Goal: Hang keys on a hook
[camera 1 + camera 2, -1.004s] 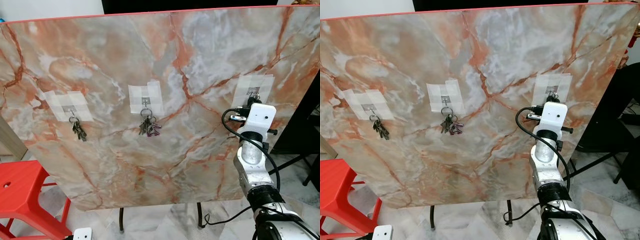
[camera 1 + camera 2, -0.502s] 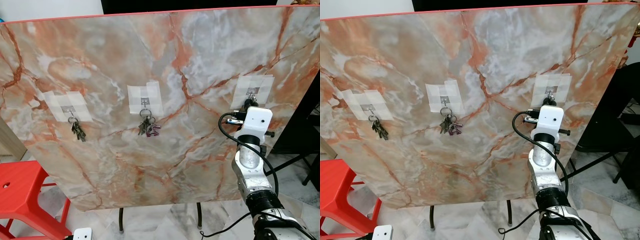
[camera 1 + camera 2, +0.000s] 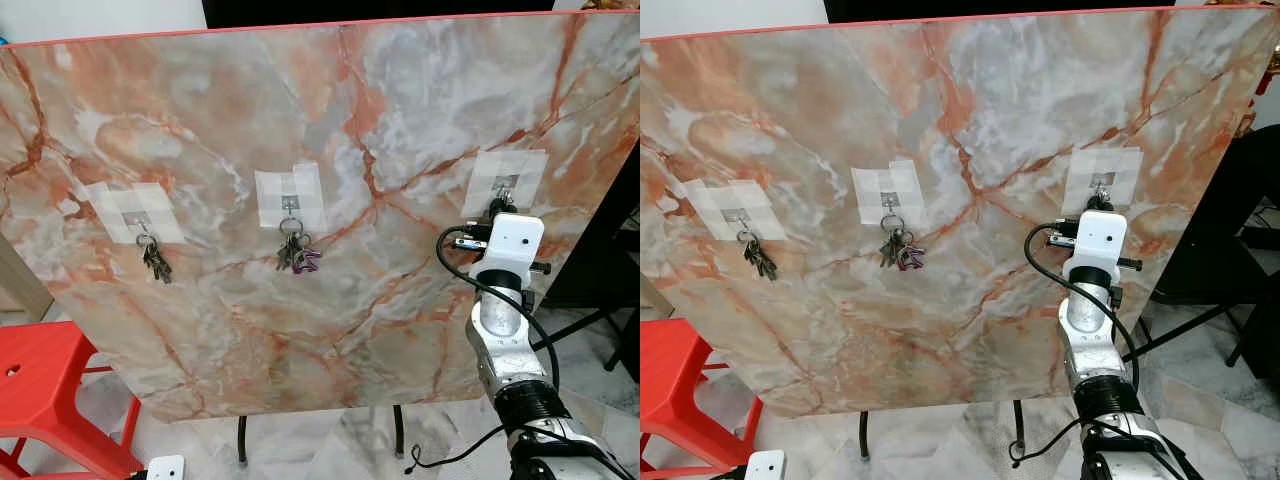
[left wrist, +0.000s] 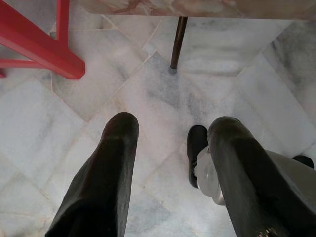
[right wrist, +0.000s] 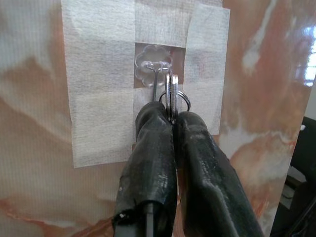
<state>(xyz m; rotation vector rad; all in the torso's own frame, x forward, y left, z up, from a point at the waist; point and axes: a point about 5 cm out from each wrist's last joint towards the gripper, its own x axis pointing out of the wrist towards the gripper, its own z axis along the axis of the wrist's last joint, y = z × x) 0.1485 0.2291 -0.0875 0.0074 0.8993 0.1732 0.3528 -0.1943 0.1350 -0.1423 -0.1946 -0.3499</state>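
Note:
A tilted marble board (image 3: pixel 400 100) carries three taped hooks. One bunch of keys (image 3: pixel 155 262) hangs on the left hook, and a second bunch (image 3: pixel 298 255) on the middle hook. My right gripper (image 5: pixel 173 116) is raised to the right hook (image 5: pixel 153 66) and shut on a key ring with keys (image 5: pixel 172 96). The ring sits just below the hook's clear flower-shaped base; whether it is over the hook I cannot tell. In the eye views the white wrist housing (image 3: pixel 510 240) hides most of that gripper. My left gripper (image 4: pixel 174 126) hangs open over the floor.
A red stool (image 3: pixel 40 380) stands at the lower left beside the board. Thin dark legs (image 3: pixel 242 440) hold the board up over a marble-tiled floor (image 4: pixel 163 84). Dark furniture (image 3: pixel 600 250) stands close on the right of my right arm.
My right wrist has sunk a little and shifted slightly left beneath the right hook. In the last half second it has hardly moved. Both hanging key bunches are still.

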